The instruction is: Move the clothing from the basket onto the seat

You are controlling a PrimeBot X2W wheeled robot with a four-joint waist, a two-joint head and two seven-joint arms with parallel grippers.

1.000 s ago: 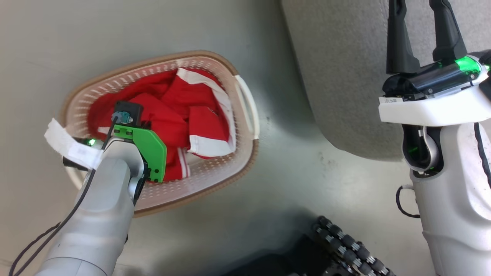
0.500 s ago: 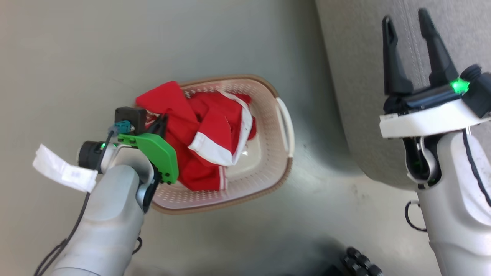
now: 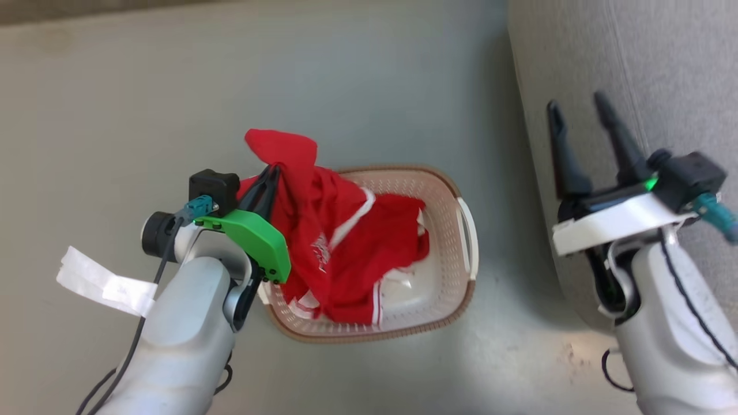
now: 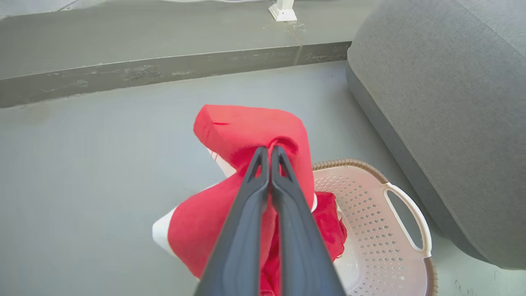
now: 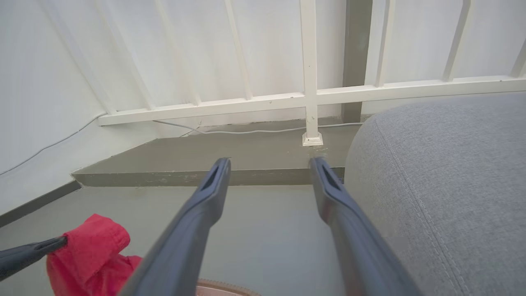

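The bare grey-green concrete floor [image 3: 346, 69] takes up most of the room, with a low raised step [image 4: 164, 70] along its far side and a white-painted railing [image 5: 308, 94] standing on that step. On the robot's right sits the seat, a large grey fabric-upholstered cushion [image 3: 663, 57] with rounded edges and a stitched seam; no garment lies on it. Near its edge but apart from it, the small cream-white perforated plastic basket [image 3: 441, 242] with a brown woven-look rim stands on the floor, one white handle facing the seat. The bright red soft clothing [image 3: 334, 253] with white stripes and trim is heaped in the basket's left and middle part, leaving a bare patch of the bottom at the end towards the seat. One piece rises above the rim at the left end, a red flap sticking up past the fingers, its lower part hanging down into the basket. The left claw [image 4: 269, 151] has that piece pinched, its two dark fingers pressed tight together on the fabric. The right claw [image 3: 576, 104] stands wide apart and holds nothing, fingers over the edge of the seat.
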